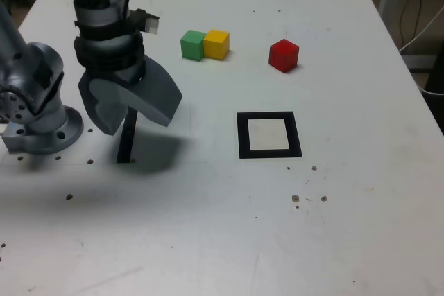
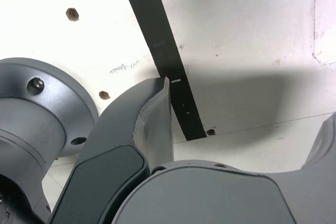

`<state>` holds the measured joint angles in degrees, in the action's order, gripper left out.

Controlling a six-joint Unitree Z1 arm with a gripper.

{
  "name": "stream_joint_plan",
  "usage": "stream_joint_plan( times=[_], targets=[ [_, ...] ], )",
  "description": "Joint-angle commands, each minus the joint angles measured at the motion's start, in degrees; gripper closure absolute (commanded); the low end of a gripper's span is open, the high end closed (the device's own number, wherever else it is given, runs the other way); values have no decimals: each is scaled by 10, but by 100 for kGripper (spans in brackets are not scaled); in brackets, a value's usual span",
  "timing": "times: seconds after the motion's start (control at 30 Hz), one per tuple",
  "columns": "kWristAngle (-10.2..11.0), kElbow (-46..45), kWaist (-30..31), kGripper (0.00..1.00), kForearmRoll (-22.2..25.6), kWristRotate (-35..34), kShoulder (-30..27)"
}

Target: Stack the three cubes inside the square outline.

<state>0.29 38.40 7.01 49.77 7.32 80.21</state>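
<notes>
From the exterior view I see my tool (image 1: 132, 109) hanging with its jaws apart and empty above the black strip (image 1: 127, 140), next to the arm's base (image 1: 43, 129). On the tabletop (image 1: 208, 233), the green cube (image 1: 193, 44) touches the yellow cube (image 1: 216, 44); the red cube (image 1: 284, 55) sits apart at their 3 o'clock. The square outline (image 1: 269, 134) lies at 6 o'clock of the red cube, nothing inside. The wrist view shows only strip, base and screw holes (image 2: 72, 13). No readable writing.
</notes>
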Motion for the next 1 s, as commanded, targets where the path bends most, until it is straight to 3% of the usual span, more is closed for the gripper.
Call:
stream_joint_plan(
  times=[0.0,0.3,0.63,0.97],
  targets=[
    [3,0,0,0,-4,-1,2],
    [15,-5,0,0,-7,-6,3],
    [31,32,0,0,29,-9,9],
    [41,176,-10,2,142,-9,26]
  ],
)
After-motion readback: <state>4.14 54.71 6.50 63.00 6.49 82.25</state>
